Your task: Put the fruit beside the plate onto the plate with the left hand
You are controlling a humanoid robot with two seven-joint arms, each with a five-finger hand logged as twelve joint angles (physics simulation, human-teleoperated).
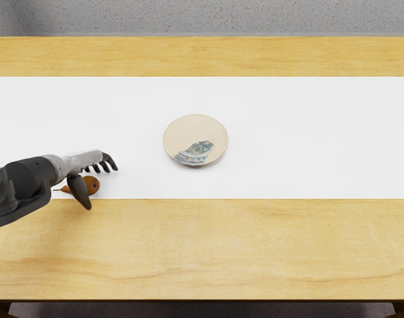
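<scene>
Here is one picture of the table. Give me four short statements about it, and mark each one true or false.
1. The fruit lies on the plate. False: it lies on the table, left of the plate and apart from it.
2. The left hand is at the fruit with its fingers spread. True.
3. The right arm is in the picture. False: only the left arm shows.
4. The plate stands on the white runner. True.

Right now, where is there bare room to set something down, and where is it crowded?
Bare: the white runner right of the plate, the stretch between plate and left hand, the wooden table in front. Crowded only at the runner's front-left, where that hand overlaps the fruit.
</scene>
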